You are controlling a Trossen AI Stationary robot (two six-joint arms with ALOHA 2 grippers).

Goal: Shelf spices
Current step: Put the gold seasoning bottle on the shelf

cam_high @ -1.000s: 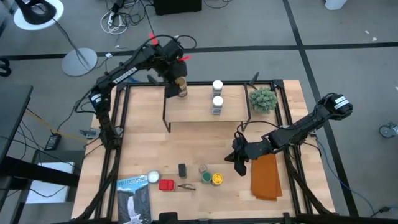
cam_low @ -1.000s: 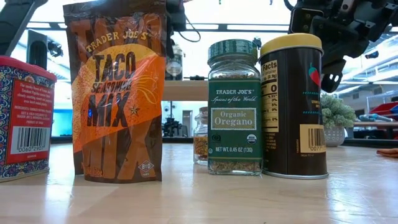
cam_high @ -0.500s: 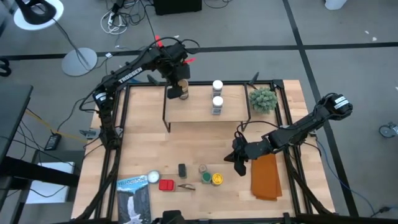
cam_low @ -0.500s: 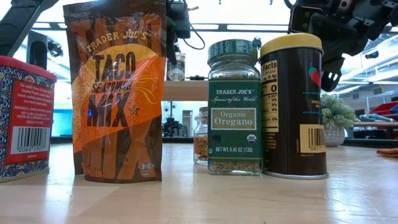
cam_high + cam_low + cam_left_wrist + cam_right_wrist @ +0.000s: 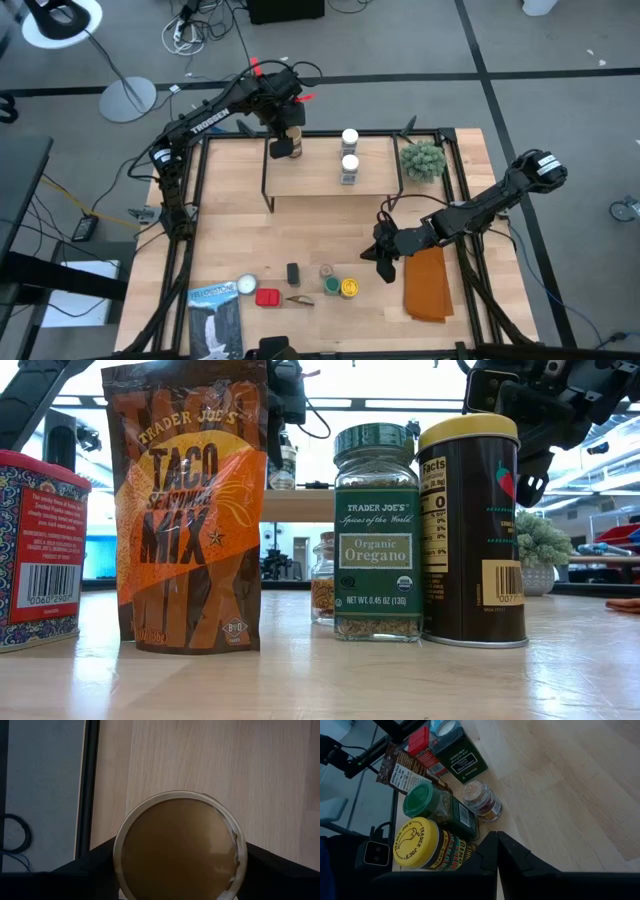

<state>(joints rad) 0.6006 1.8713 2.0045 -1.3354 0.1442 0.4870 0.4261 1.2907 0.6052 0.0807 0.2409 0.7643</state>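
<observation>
My left gripper [image 5: 288, 132] is over the far left corner of the shelf [image 5: 325, 175], part open around a tan-lidded spice jar [image 5: 290, 146]. In the left wrist view the jar's round lid [image 5: 180, 847] fills the space between my fingers, with the light shelf board [image 5: 200, 755] below it. Two white-lidded jars [image 5: 349, 137] [image 5: 349, 165] stand on the shelf's middle. Near the table's near edge stand the other spices: a yellow-lidded tin [image 5: 416, 842], a green-lidded jar [image 5: 420, 800], a small glass jar [image 5: 479, 797], a dark box [image 5: 460, 755] and a red tin [image 5: 267, 296]. My right gripper [image 5: 383, 256] hovers shut just right of them. My left gripper has let go of the tan-lidded jar, which stands between its two open fingers [image 5: 92, 865] that come from above, pointing down. The jar stays upright. In the low view its base [image 5: 283, 484] is at the shelf board; whether it rests on it, I cannot tell.
A small green plant [image 5: 424, 160] stands at the shelf's right end. An orange folded cloth [image 5: 428, 283] lies under my right arm. A blue-and-white booklet [image 5: 215, 320] lies at the near left corner. Bare tabletop [image 5: 320, 235] stretches between the shelf and the spices.
My left gripper has carried the tan-lidded jar a little toward the table's right and down toward the shelf board, then kept still. The jar has stayed upright through the release.
</observation>
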